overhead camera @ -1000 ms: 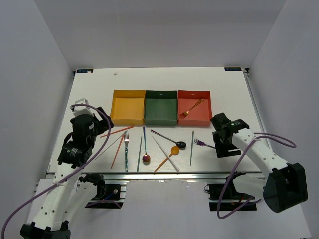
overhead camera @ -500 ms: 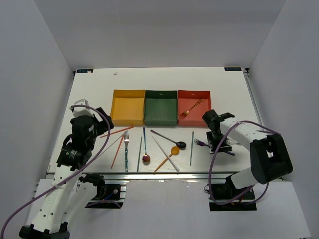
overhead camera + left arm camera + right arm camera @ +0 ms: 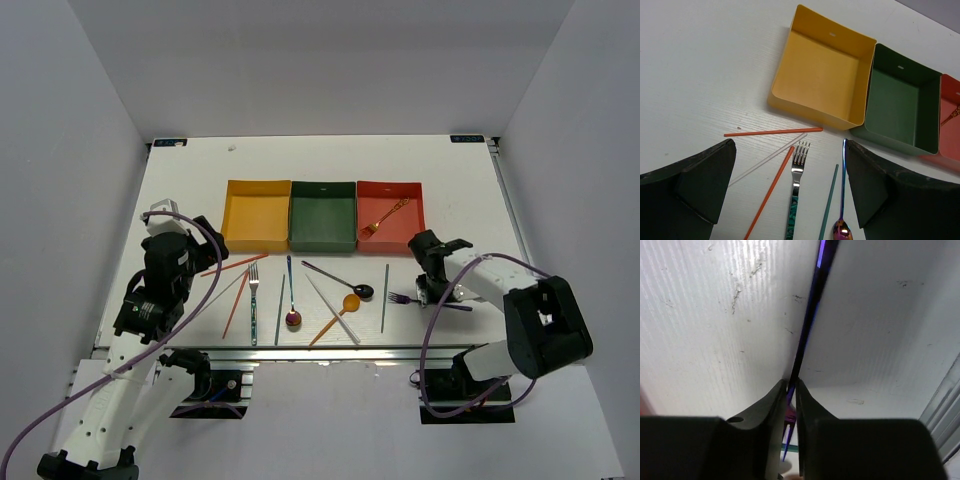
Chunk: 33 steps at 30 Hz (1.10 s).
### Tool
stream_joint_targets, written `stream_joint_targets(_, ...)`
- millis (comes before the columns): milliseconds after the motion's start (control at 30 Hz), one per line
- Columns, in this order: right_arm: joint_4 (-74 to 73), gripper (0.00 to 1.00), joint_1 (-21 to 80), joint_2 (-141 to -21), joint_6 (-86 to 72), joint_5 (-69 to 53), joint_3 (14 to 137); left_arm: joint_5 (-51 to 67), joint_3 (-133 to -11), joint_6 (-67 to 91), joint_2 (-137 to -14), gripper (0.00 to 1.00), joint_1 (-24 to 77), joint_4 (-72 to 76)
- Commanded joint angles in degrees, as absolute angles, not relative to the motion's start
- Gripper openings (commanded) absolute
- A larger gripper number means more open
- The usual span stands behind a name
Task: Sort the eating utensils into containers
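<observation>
Where the top camera looked down, the right gripper was seen lowered onto a slim purple fork. The fork's tines projected from the gripper toward the left arm, and its handle ran out on the opposite side. Three shallow square trays were ranged ahead of both grippers, touching in a row on the white table: the yellow tray, the dark green tray and the red tray. A gold fork lay slantwise in the red one. A thin green chopstick lay near the right gripper, on its left. The left gripper was held near the yellow tray, and its jaws could not be judged from above.

In the left wrist view, its matte black fingers were shown spread wide. A silver fork lay between them, tines toward the yellow tray, beside an orange chopstick and an iridescent spoon. The trays' thin, smooth folded walls were plain only here.

In the right wrist view, the fingers were drawn narrow and pinched the fork's glossy violet handle. The handle ran straight away from them over ribbed, scuffed white board. This grip was partly visible to the top camera.
</observation>
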<state>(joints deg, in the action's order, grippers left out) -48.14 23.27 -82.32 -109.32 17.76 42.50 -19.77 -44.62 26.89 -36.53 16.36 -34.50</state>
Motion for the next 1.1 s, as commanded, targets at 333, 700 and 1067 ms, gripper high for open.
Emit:
stream_joint_targets(333, -49.31, 0.0, 23.11, -70.76, -108.58, 24.08, 41.03, -20.57, -45.09, 27.16, -36.3, 0.98, 16.7, -34.81)
stream_joint_targets(700, -33.58, 0.0, 24.35, -77.68, -78.23, 21.09, 64.29, -21.44, -45.26, 27.25, -37.7, 0.98, 16.7, -34.98)
stream_joint_targets(1067, -42.01, 0.0, 21.98, -105.37, -67.07, 18.46, 91.67, -22.67, -45.44, 27.6, -38.32, 0.98, 16.7, -35.51)
